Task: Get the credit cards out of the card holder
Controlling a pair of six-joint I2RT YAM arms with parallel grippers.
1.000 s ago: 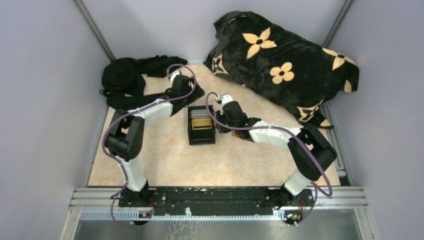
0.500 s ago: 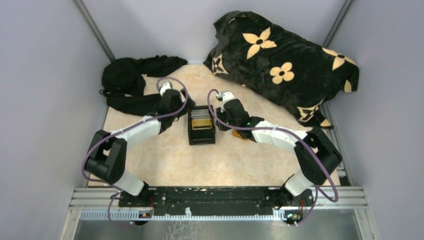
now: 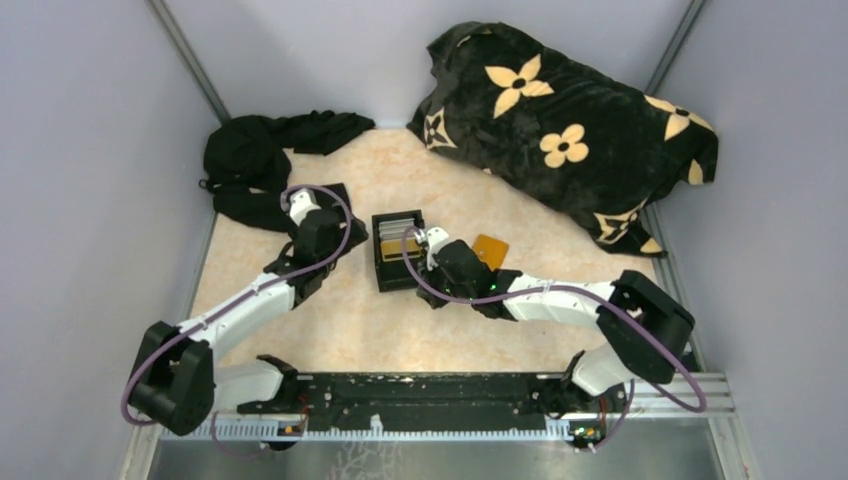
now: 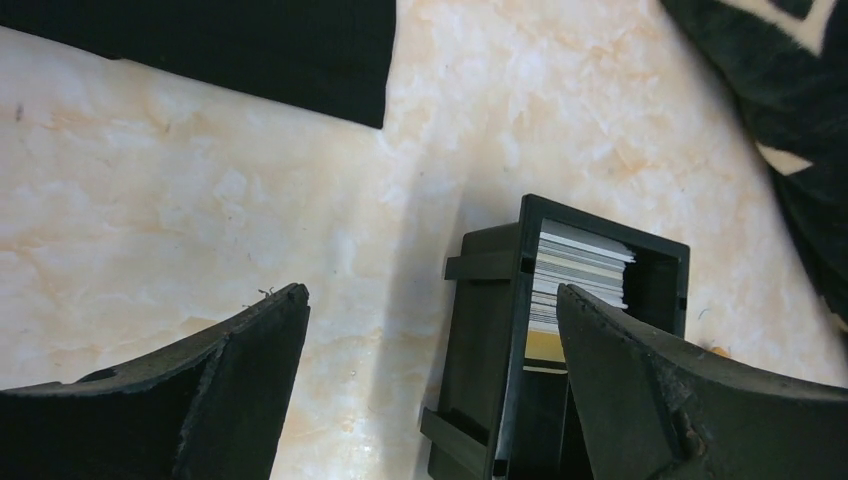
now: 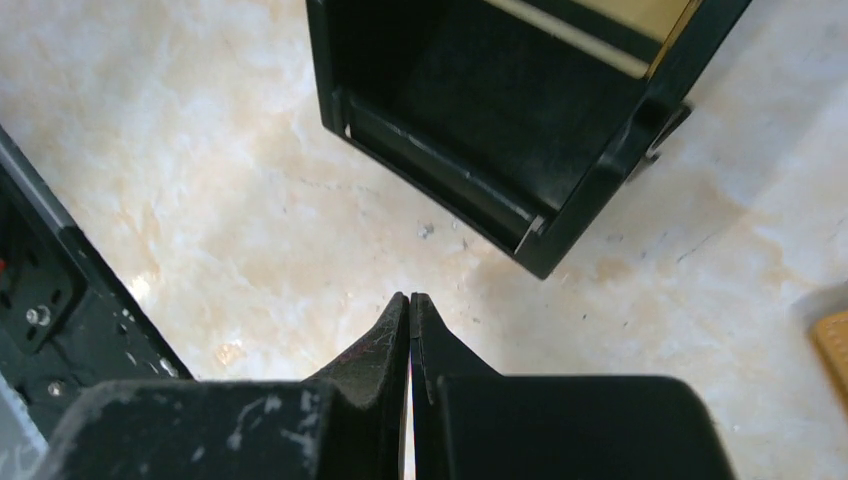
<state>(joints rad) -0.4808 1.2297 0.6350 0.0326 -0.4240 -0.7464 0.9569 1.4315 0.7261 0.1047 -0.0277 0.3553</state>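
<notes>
The orange card holder [image 3: 490, 250] lies flat on the table, right of a black open-topped box [image 3: 398, 268]. It shows at the right edge of the right wrist view [image 5: 834, 352]. A stack of silvery-grey cards [image 3: 399, 225] stands in the far end of the box, with a tan card [image 3: 400, 249] in front; the stack also shows in the left wrist view [image 4: 580, 280]. My left gripper [image 3: 331, 232] [image 4: 430, 292] is open and empty, just left of the box. My right gripper [image 3: 430, 291] [image 5: 410, 298] is shut, with nothing visible in it, by the box's near right corner.
A black cloth [image 3: 262, 165] lies at the far left, just beyond the left gripper. A black flowered blanket [image 3: 570, 125] fills the far right. The black base rail [image 3: 420, 390] runs along the near edge and shows in the right wrist view [image 5: 40, 300].
The left arm has drawn back toward the near left, away from the box's far corner. The right gripper has moved from the box's far right to its near right corner, uncovering the orange holder.
</notes>
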